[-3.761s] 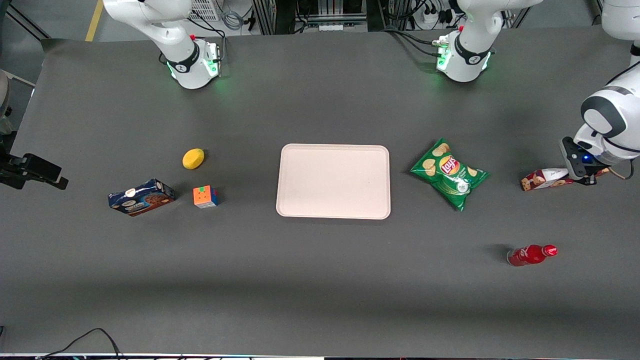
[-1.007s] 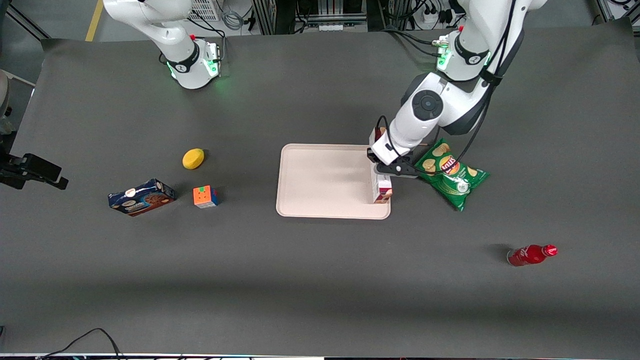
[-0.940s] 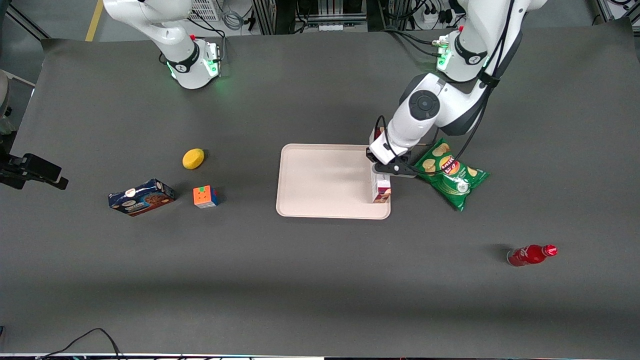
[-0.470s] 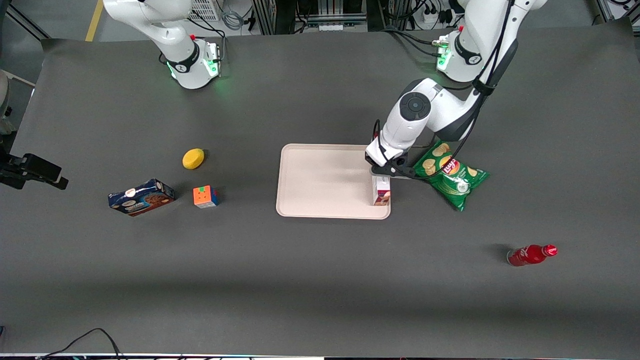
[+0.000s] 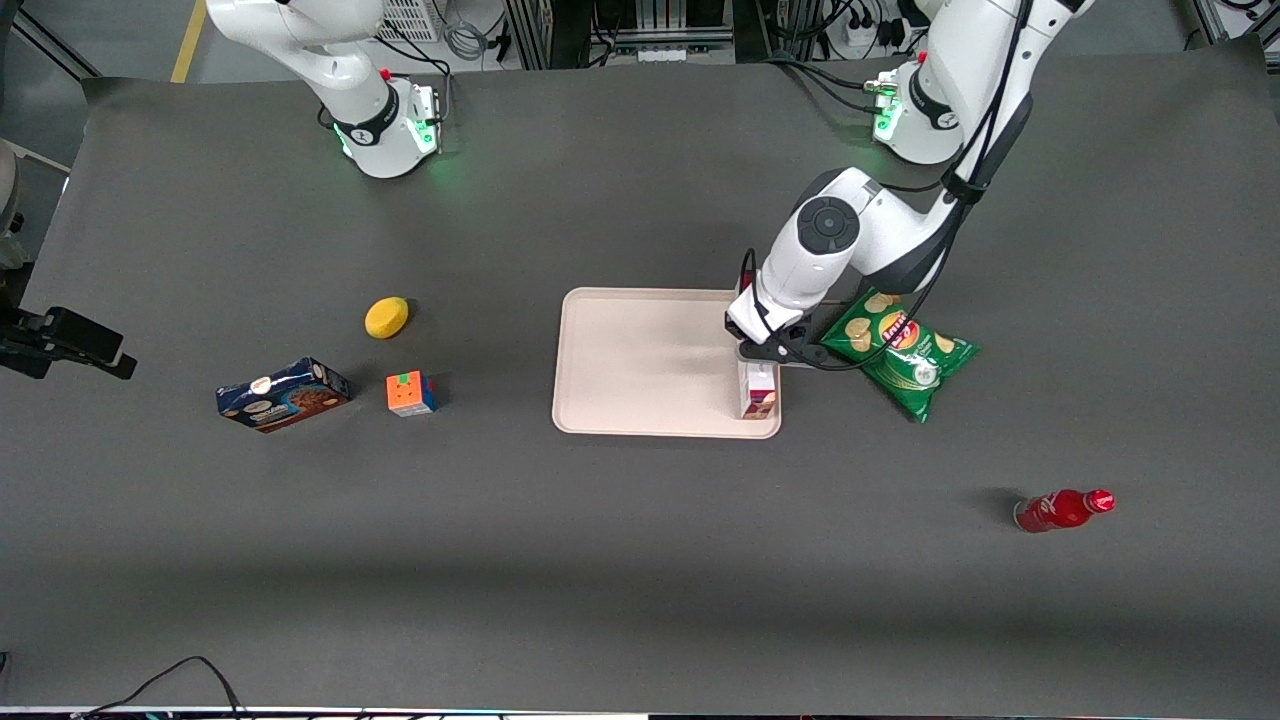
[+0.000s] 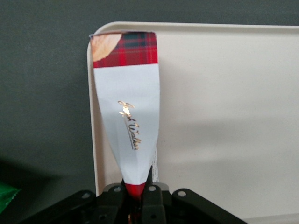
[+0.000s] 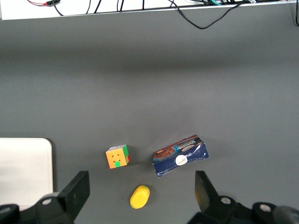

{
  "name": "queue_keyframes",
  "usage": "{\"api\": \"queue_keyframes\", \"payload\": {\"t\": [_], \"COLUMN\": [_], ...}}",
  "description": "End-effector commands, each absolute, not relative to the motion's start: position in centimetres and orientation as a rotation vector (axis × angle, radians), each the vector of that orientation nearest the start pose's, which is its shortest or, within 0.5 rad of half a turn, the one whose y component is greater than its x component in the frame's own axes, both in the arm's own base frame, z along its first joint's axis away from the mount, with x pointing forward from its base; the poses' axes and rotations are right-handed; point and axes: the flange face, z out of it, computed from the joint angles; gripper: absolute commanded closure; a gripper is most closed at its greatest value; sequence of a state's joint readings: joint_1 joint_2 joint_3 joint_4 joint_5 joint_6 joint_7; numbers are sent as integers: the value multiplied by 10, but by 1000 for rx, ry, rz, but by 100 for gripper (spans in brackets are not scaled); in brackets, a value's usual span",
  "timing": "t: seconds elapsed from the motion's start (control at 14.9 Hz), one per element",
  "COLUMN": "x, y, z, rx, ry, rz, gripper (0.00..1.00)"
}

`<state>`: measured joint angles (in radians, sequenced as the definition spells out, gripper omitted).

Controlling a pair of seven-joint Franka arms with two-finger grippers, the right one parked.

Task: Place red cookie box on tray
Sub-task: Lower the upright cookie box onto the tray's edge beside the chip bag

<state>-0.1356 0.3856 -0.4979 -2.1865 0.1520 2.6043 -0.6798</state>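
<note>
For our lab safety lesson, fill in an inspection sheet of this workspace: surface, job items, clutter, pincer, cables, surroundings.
Surface: dark grey table mat.
Job's things: long red cookie carton over the pale cream rectangular tray, near its corner.
Clutter: green chip bag, red bottle, blue cookie box, colour cube, yellow lemon-like object.
Grippers: left pincer shut on the carton's end.
Cables: black cable at the table's near edge.
Surroundings: racks, wiring.

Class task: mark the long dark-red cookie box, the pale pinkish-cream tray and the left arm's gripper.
Long dark-red cookie box [image 6: 127, 116]: left wrist view, white label patch.
Pale pinkish-cream rectangular tray [image 5: 640, 360]: front view, bare floor.
Gripper [image 6: 137, 196]: left wrist view, between fingertips, shut on the box above the tray.
</note>
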Motion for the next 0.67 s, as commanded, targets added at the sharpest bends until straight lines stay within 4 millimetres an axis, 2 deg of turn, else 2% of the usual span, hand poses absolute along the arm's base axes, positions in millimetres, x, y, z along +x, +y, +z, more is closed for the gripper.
{"api": "queue_keyframes", "payload": {"t": [0.0, 0.34, 0.4, 0.47, 0.6], "x": [466, 470, 471, 472, 475], "y": [-343, -342, -342, -341, -342], "z": [237, 234, 234, 234, 239], "rx": [-3273, -3268, -3270, -3270, -3273], "ry": [47, 63, 62, 54, 55], "rz": [-40, -43, -45, -47, -61], "gripper": [100, 100, 54, 1, 0]}}
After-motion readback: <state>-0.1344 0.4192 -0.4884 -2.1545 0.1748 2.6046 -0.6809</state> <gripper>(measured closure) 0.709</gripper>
